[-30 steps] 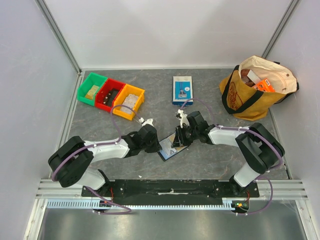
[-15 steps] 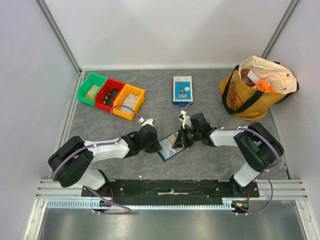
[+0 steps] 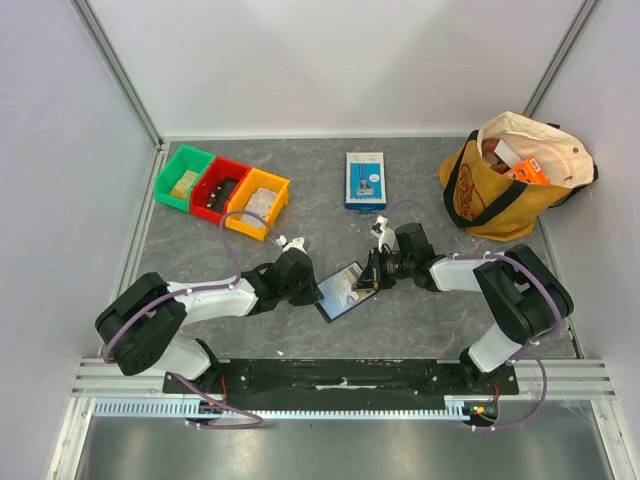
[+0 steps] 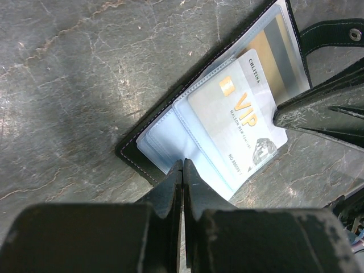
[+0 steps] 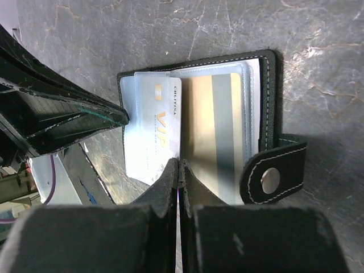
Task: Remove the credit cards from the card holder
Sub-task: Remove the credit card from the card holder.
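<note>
While both my pincers sit closed against it, the open card holder lies flat on the grey table between them.
Left to right: my left pincer is shut, tips at the holder's near edge, gripping nothing I can make out. White card, gold "VIP" lettering, juts from a clear sleeve; smaller print not surely legible. Gold card, grey stripe, sits pocketed. My right pincer is fully closed at the white card's edge; cannot tell if pinched.
</note>
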